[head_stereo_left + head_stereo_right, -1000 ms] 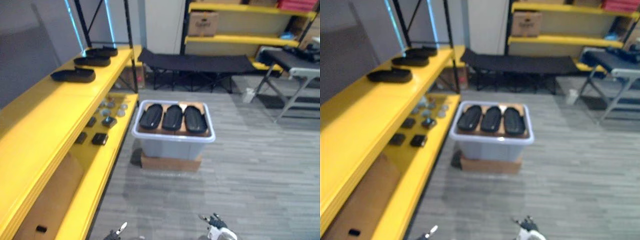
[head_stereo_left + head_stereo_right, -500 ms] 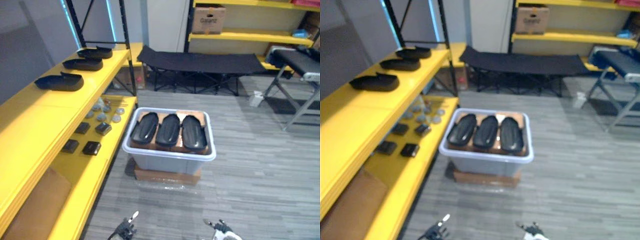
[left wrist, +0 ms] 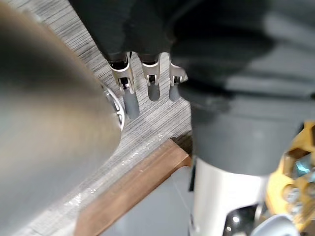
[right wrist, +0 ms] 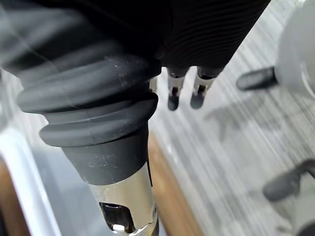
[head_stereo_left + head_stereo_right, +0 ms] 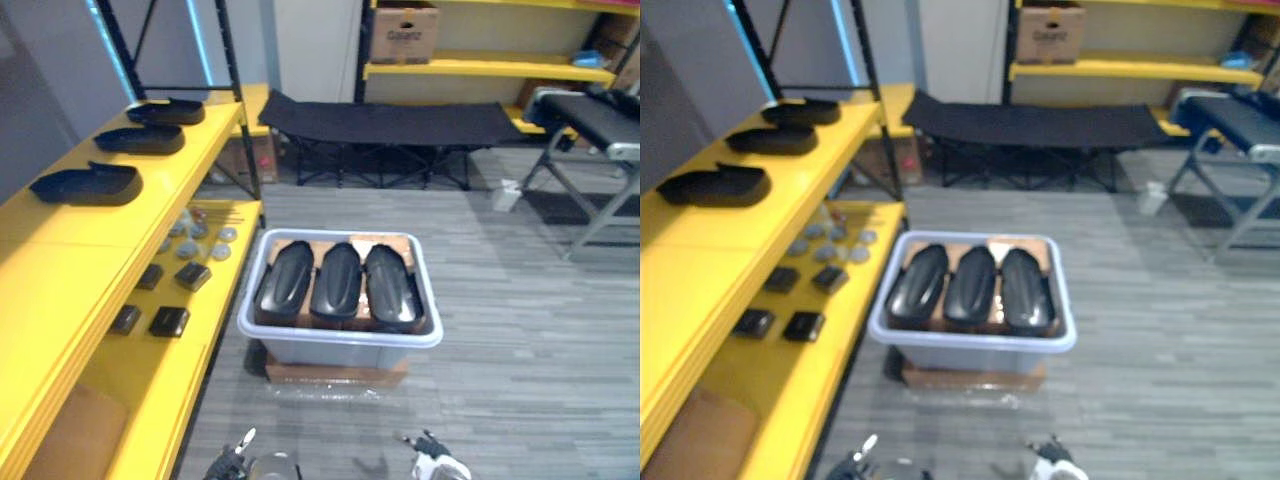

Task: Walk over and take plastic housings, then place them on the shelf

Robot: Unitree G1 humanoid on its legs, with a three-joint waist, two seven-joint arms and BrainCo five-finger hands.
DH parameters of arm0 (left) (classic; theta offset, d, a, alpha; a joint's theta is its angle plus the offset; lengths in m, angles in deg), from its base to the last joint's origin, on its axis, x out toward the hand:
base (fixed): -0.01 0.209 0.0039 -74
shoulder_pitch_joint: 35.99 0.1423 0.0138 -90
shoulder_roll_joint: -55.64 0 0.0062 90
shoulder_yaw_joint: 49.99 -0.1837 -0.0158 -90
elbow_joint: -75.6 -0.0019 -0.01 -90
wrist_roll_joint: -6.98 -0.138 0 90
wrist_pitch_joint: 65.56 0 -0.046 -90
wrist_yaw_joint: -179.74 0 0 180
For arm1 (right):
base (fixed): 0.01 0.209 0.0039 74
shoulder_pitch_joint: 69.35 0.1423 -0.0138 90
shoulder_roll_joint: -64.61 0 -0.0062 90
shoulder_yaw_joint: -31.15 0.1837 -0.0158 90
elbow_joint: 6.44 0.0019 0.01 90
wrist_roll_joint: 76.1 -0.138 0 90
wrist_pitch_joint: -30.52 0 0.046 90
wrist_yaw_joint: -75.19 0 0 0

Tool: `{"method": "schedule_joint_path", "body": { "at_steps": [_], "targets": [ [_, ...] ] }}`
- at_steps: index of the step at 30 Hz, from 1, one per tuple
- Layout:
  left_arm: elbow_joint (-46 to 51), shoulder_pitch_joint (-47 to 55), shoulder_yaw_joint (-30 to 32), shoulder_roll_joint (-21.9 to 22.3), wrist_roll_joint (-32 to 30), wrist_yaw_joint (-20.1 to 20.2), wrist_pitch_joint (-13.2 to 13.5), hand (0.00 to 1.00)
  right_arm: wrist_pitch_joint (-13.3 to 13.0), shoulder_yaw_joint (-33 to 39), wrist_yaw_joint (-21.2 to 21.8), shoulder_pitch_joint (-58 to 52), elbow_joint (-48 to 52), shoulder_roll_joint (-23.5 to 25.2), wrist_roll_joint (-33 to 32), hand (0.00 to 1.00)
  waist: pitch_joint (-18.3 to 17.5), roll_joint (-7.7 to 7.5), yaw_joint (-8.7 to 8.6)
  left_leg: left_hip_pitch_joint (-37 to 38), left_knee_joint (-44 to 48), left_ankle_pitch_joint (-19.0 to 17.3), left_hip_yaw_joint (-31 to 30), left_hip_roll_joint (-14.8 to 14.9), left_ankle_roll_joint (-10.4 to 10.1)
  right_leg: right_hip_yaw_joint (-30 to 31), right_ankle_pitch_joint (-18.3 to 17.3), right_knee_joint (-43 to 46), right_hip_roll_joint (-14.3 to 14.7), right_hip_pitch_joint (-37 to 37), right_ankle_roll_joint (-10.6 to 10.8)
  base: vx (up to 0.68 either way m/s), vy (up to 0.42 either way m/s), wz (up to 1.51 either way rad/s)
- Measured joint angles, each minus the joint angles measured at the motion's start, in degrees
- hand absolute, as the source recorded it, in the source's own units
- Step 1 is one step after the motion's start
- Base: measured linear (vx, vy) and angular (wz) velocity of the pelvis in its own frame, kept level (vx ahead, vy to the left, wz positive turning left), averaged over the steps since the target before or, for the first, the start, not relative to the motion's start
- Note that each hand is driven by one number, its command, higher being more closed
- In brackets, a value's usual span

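Three black plastic housings lie side by side in a pale grey bin that stands on a flat cardboard box on the floor ahead of me. Three more black housings rest in a row on the top board of the yellow shelf at my left. My left hand and right hand hang low at the near edge, well short of the bin. In the wrist views the left fingers and right fingers point straight down at the floor and hold nothing.
Small dark parts and round pieces lie on the shelf's lower yellow board. A black folding cot stands behind the bin, with yellow racks and a cardboard box beyond. A grey bench stands at the right.
The whole picture has shifted as the camera moved forward: bin and shelf now sit closer and lower. Both hands hang as before, holding nothing.
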Motion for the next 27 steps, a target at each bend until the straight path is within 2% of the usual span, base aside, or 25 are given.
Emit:
{"method": "schedule_joint_path", "body": {
  "at_steps": [2, 4, 6, 7, 8, 9, 10, 11, 12, 13, 14, 15, 16, 18, 21, 22, 23, 24, 25, 27],
  "targets": [
    [-0.04, -0.47, -0.41, -0.2, 0.02, -0.15, 0.13, 0.0, -1.23, -0.92, 2.58, -0.55, 0.69, -0.31, 3.96, 0.0, -0.41, -0.61, -0.17, 0.31, -0.58, -0.55, -0.02, -0.82, 0.73, -0.72, 0.7, 0.02, -0.42, 0.23, -0.45, 0.16, 0.078, 0.09],
    [-0.1, -0.51, -2.44, -0.24, 0.04, -0.31, 0.35, 0.0, -3.38, -3.0, 5.32, -1.31, 1.11, -1.02, 7.66, 0.0, -0.1, -0.31, 0.03, 2.46, -3.44, -0.69, 0.02, -1.55, 0.94, -1.2, 0.8, 3.77, -1.24, -0.82, -0.56, 0.1, 0.021, -0.01],
    [-0.33, -0.21, -4.93, -0.1, -0.03, -0.68, 0.23, 0.0, -6.13, -5.55, 7.91, -2.27, 1.64, -1.81, 10.65, 0.0, -0.07, 0.84, 0.21, 5.27, -7.27, 0.14, -0.11, -1.59, 0.95, -0.93, 0.79, 15.6, -2.36, -5.68, -0.48, 0.1, 0.021, 0.01],
    [-0.27, -0.06, -6.79, -0.66, -0.07, -0.99, 0.23, 0.0, -8.02, -8.02, 9.63, -2.7, 1.95, -1.93, 12.27, 0.0, -0.01, 1.05, 0.1, 7.53, -9.36, 0.85, -0.81, -1.98, 1.02, -0.61, 0.8, 24.41, -3.88, -9.27, 0.36, 0.16, -0.014, 0.32],
    [-0.37, -0.08, -7.97, -1.47, -0.39, -1.3, 0.2, 0.0, -9.96, -10.42, 10.7, -3.11, 1.94, -1.84, 14.85, 0.0, 0.23, 0.85, -0.64, 8.22, -9.74, 0.88, -1.99, -2.05, 0.97, -0.4, -1.13, 27.89, -4.26, -10.43, 0.84, 0.18, -0.078, 0.56],
    [-0.59, -0.18, -9.61, -2.54, -0.68, -1.41, 0.16, 0.0, -12.51, -14.2, 11.88, -3.74, 2.41, -2.01, 17.69, 0.0, 0.27, -0.05, -0.91, 8.62, -9.77, 1.09, -3.28, -1.78, 0.64, -0.66, -3.65, 28.57, -4.07, -10.93, 0.27, 0.09, -0.153, 0.73],
    [-0.75, -0.91, -11.24, -3.64, -1.87, -1.54, 0.13, 0.0, -15.14, -21.35, 13.33, -4.13, 4.99, -3.21, 20.44, 0.0, 0.57, -0.79, -1.02, 8.76, -9.66, 1.4, -5.08, -0.97, -0.08, -2.47, -6.06, 26.81, -3.12, -11.77, -0.36, 0.02, -0.149, 0.66],
    [-1.01, -1.04, -11.66, -4.03, -2.3, -1.67, 0.02, 0.0, -16.47, -25.25, 14.35, -4.29, 7.51, -4.2, 21.45, 0.0, 0.72, -1.03, -1.16, 8.58, -9.51, 1.73, -5.83, -0.35, -0.63, -2.84, -6.57, 24.7, -2.27, -12.25, -0.88, -0.12, -0.139, 0.68],
    [-1.66, -1.32, -13.1, -5.3, -2.3, -2.11, -0.74, 0.0, -18.16, -32.22, 17.51, -4.76, 14.75, -6.37, 21.86, 0.0, 0.78, -1.39, -1.7, 7.96, -9.36, 2.4, -7.75, 0.36, -1.69, -2.54, -5.46, 17.53, -0.67, -12.94, -1.5, -0.2, -0.116, 0.64],
    [-2.19, -1.68, -13.69, -6.5, -2.3, -2.37, -1.32, 0.0, -18.9, -35.85, 19.41, -4.87, 20.25, -7.51, 21.72, 0.0, 0.88, -2.29, -2.07, 7.53, -9.46, 2.79, -9.1, 0.14, -2.36, -1.9, -1.06, 11.2, 0.09, -13.26, -2.07, -0.24, -0.167, 0.76],
    [-2.89, -2.55, -13.56, -7.72, -2.41, -2.58, -2.15, 0.0, -19.96, -39.3, 22.0, -5.24, 26.26, -8.34, 20.04, 0.0, 1.29, -4.71, -2.37, 7.36, -9.55, 2.55, -11.63, -1.43, -3.18, 0.95, 4.99, 7.57, -0.05, -13.67, 0.26, -0.11, -0.192, 0.55],
    [-3.62, -2.97, -13.57, -7.87, -2.58, -2.68, -2.55, 0.0, -20.01, -40.77, 23.0, -5.25, 28.91, -9.0, 18.74, 0.0, 1.22, -4.4, -2.3, 6.98, -9.7, 2.46, -13.44, -1.03, -3.36, 1.55, 4.95, 6.77, 0.88, -13.1, 0.28, -0.02, -0.254, 0.26],
    [-4.53, -3.33, -13.51, -7.86, -2.71, -2.65, -2.94, 0.0, -19.72, -43.47, 24.88, -4.88, 35.56, -11.13, 16.14, 0.0, 1.19, -3.24, -1.58, 6.37, -10.5, 2.46, -16.28, 0.15, -3.57, 1.58, 5.61, 4.72, 2.59, -13.06, -0.43, 0.08, -0.25, -0.15],
    [-4.77, -2.27, -12.93, -7.79, -2.71, -2.83, -3.16, 0.0, -18.43, -45.11, 27.91, -4.63, 46.19, -13.51, 10.08, 0.0, 1.03, -2.74, -1.56, 6.62, -12.89, 2.7, -16.35, 1.38, -4.67, 1.78, 6.38, 1.25, 4.31, -12.76, -0.54, 0.05, -0.188, -0.26],
    [-5.84, -1.85, -11.68, -8.05, -2.84, -2.72, -2.84, 0.0, -15.38, -41.79, 31.01, -4.64, 62.36, -17.11, -1.41, 0.0, 0.75, -2.98, -2.24, 7.26, -14.68, 3.25, -17.45, 2.07, -5.61, 1.73, 8.05, -2.82, 6.07, -10.78, -0.89, 0.02, -0.093, -0.06],
    [-5.93, -1.28, -10.71, -7.81, -3.37, -2.34, -2.14, 0.0, -14.21, -37.69, 31.21, -4.36, 68.46, -18.03, -7.09, 0.0, 0.51, -3.35, -2.29, 8.02, -15.43, 3.38, -17.3, 2.03, -5.83, 1.89, 8.52, -3.96, 6.17, -9.99, -0.76, 0.0, 0.0, 0.0],
    [-5.63, -0.45, -10.23, -7.83, -5.08, -1.97, -0.87, 0.0, -14.06, -32.52, 30.11, -3.52, 72.33, -17.55, -12.49, 0.0, 0.08, -3.42, -2.79, 8.02, -15.66, 3.44, -17.28, 1.73, -5.92, 1.89, 8.98, -5.23, 6.07, -9.4, -0.62, 0.0, 0.0, 0.0],
    [-5.53, 0.03, -10.22, -7.83, -5.42, -1.69, -0.29, 0.0, -13.95, -29.97, 29.02, -2.67, 73.32, -17.2, -14.53, 0.0, -0.1, -3.56, -3.06, 8.05, -15.67, 3.44, -17.26, 1.59, -5.92, 1.9, 9.23, -5.78, 5.98, -9.12, -0.53, 0.02, 0.032, 0.0],
    [-5.43, 0.82, -10.28, -7.87, -6.81, -1.14, 0.55, 0.0, -13.67, -25.08, 25.89, -1.02, 73.87, -16.47, -17.31, 0.0, -0.77, -3.88, -3.43, 7.98, -15.67, 3.45, -17.08, 1.35, -5.92, 2.1, 9.6, -6.47, 5.81, -9.01, -0.36, 0.02, 0.032, -0.03],
    [-5.16, 1.73, -10.37, -8.0, -7.27, -0.85, 1.74, 0.0, -12.95, -17.51, 18.32, -0.01, 73.24, -15.75, -18.67, 0.0, -1.04, -3.9, -3.53, 7.98, -15.55, 3.48, -17.0, 0.83, -5.91, 2.08, 9.88, -7.05, 5.32, -8.75, -0.06, 0.03, 0.035, 0.0]
  ]
}}
